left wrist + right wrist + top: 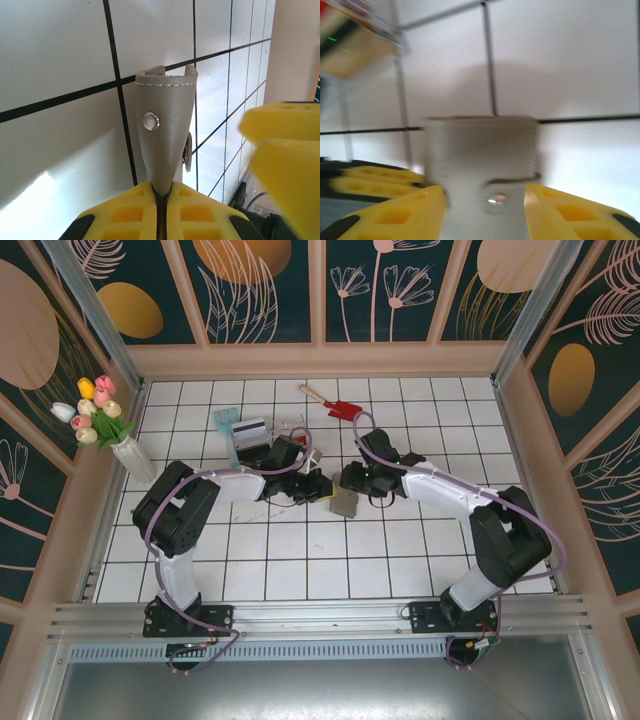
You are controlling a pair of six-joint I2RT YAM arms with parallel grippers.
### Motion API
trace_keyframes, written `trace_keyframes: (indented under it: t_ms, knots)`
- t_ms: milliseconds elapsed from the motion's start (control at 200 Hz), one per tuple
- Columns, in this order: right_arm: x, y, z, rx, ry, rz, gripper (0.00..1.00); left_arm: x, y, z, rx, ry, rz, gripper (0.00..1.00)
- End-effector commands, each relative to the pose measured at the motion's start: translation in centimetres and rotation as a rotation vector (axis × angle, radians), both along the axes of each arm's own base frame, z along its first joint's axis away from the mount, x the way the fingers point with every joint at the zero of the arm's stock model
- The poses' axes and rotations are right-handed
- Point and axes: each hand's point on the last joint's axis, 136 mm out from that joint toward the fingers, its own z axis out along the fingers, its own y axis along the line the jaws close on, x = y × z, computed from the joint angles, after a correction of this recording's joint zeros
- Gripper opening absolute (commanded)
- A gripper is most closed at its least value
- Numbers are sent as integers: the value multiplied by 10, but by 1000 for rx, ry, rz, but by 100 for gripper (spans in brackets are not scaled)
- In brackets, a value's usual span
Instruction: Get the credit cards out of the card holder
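Grey card holder (344,503) lies near the centre of the white tiled tabletop (300,570), top view. Left wrist view: left end effector (161,192) clamped tight on the holder's tab, snap stud (151,121) showing. Right wrist view, blurred: right end effector (485,210) fingers straddle the card holder; gripping or not, can't tell.

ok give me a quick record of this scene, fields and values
left pincer: shut on card holder, pinching its narrow end
right pincer: fingers either side of the card holder, grip unclear, view blurred
card holder position: mid-table, between both arms
other items: red shovel, vase of tulips
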Motion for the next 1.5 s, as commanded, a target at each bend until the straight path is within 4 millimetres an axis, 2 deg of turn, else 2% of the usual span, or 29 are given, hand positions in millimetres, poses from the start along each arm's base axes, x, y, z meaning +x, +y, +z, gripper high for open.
trace_keyframes:
  t_ms: [0,80,200,580,941,1051,1241,1356,1496]
  knots:
    - [-2,17,-2,91,20,32,35,2,-3,16,-17,-43,-16,6]
    - [-6,15,-17,73,65,14,27,1,-3,16,-15,-48,-17,6]
    - [-10,8,-30,40,101,-20,24,3,-2,15,-5,-49,-10,5]
    - [-19,5,-55,-12,180,1,25,6,-6,13,-18,-38,-12,4]
    - [-19,4,-61,-37,185,1,32,3,-4,8,-7,-21,-12,3]
    - [-18,-6,-63,-93,184,-38,30,4,-2,5,10,-21,-4,2]
    - [-14,-15,-56,-118,166,-99,29,3,1,2,25,-21,-2,1]
    - [-17,-17,-61,-124,170,-71,29,5,6,2,42,-25,19,0]
    - [-24,-31,-67,-146,181,-69,27,7,10,-1,56,-21,43,0]
